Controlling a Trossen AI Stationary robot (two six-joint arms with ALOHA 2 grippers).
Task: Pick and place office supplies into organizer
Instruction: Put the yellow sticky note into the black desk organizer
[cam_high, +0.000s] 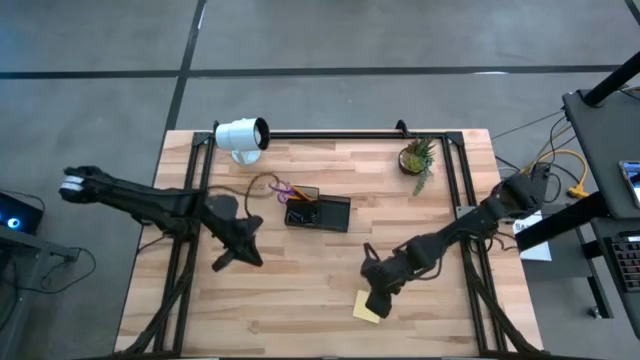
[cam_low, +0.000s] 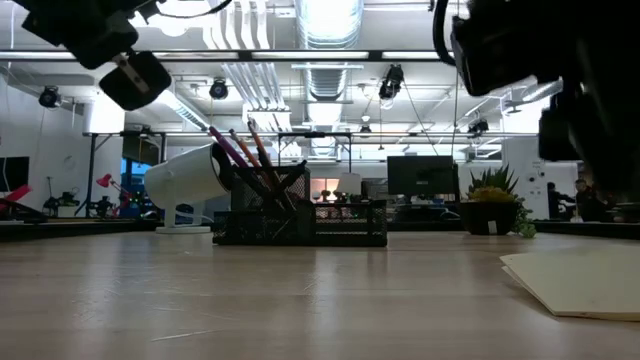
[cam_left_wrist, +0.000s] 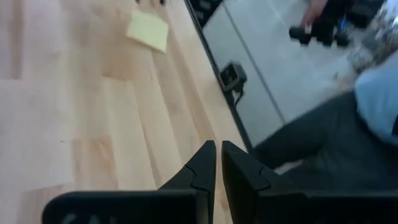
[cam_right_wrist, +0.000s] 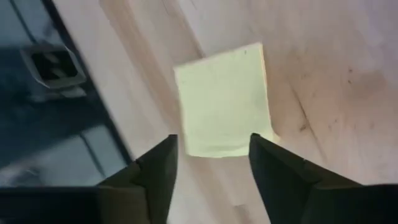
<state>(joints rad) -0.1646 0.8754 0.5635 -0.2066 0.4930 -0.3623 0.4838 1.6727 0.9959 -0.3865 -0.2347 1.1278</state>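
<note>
The yellow sticky-note pad (cam_right_wrist: 224, 102) lies flat on the table near its near edge (cam_high: 366, 307). My right gripper (cam_right_wrist: 211, 149) hovers just above it, open, its fingers standing either side of the pad's near edge without touching. The black organizer (cam_high: 318, 212) sits mid-table with pens and pencils (cam_low: 245, 150) sticking up from its taller section; purple scissors (cam_high: 282, 190) rest at its left end. My left gripper (cam_left_wrist: 217, 155) is shut and empty, above the table left of the organizer (cam_high: 225, 262).
A white cylindrical lamp-like object (cam_high: 242, 136) lies at the far edge, and a small potted plant (cam_high: 417, 157) stands far right. Black frame rails (cam_high: 330, 133) run along the table's sides and far edge. Bare wood lies between the organizer and the pad.
</note>
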